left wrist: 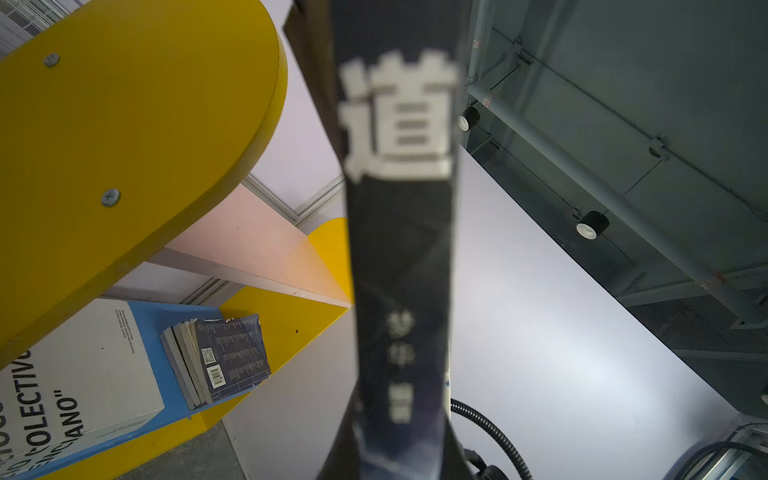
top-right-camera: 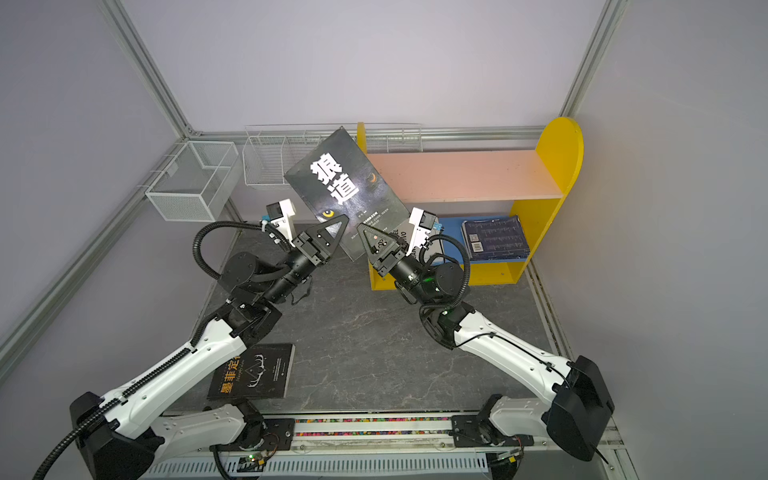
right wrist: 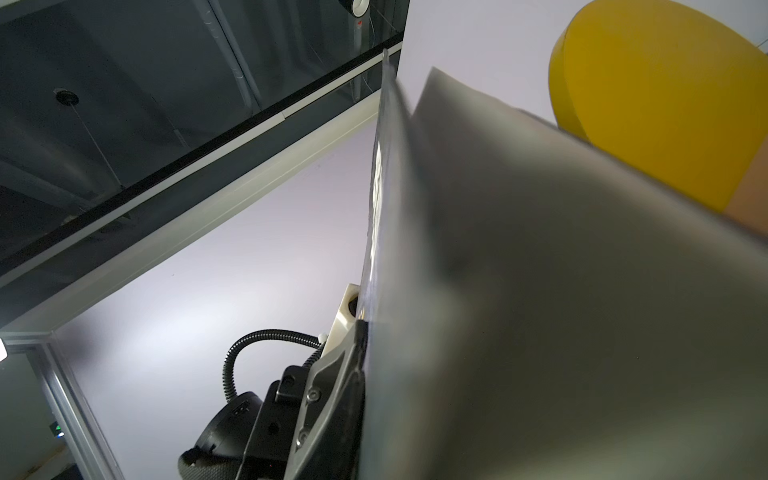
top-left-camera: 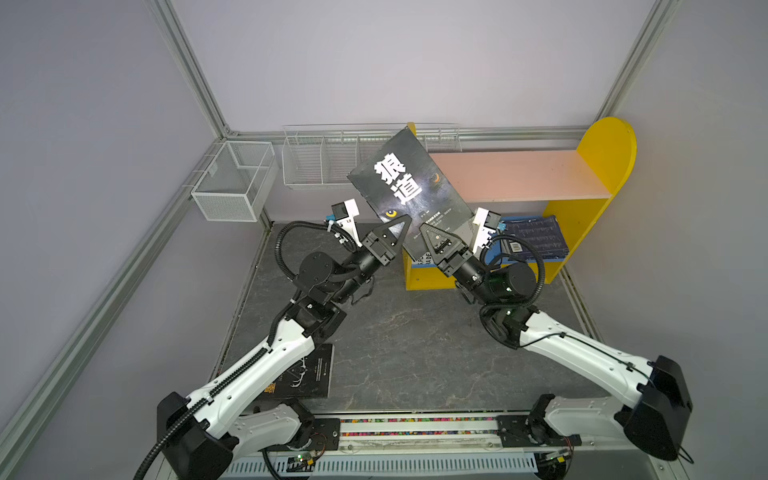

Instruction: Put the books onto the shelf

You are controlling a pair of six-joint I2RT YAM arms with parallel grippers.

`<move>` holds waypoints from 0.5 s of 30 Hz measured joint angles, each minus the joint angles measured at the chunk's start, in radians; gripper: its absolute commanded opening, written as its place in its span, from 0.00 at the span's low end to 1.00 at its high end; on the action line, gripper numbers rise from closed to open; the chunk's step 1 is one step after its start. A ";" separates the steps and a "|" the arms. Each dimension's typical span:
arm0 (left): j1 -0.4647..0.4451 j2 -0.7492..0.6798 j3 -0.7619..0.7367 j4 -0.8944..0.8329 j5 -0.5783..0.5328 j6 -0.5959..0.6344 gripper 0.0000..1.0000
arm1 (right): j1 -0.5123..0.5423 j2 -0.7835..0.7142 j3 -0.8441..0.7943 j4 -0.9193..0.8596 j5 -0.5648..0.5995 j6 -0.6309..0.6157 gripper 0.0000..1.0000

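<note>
A black book [top-left-camera: 411, 187] with a white Chinese title hangs tilted in the air before the shelf's [top-left-camera: 519, 174] left end, held from both sides. My left gripper [top-left-camera: 401, 228] is shut on its lower corner, and its spine [left wrist: 399, 249] runs up out of the jaws. My right gripper [top-left-camera: 428, 232] is shut on the lower edge beside it; the book's page edges [right wrist: 540, 291] hide its jaws. On the blue lower board lie a white book [left wrist: 83, 374] and a navy stack [top-left-camera: 536, 237]. Another black book [top-right-camera: 253, 372] lies on the table under my left arm.
Two white wire baskets [top-left-camera: 235, 178] [top-left-camera: 320, 162] hang on the back left walls. The shelf's yellow round-topped side [top-left-camera: 602, 153] stands at the right wall. The dark marbled table [top-left-camera: 415, 345] spreads between the arms.
</note>
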 measured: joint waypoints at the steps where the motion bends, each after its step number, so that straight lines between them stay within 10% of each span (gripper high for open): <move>1: 0.000 0.000 0.000 -0.001 -0.002 0.002 0.14 | -0.003 0.000 0.003 -0.007 -0.008 0.009 0.17; 6: -0.009 -0.009 0.006 -0.077 0.017 0.057 0.77 | -0.077 -0.034 0.006 -0.136 -0.086 0.052 0.12; 15: 0.100 -0.041 0.164 -0.421 0.148 0.204 0.94 | -0.361 -0.231 0.053 -0.583 -0.431 0.078 0.09</move>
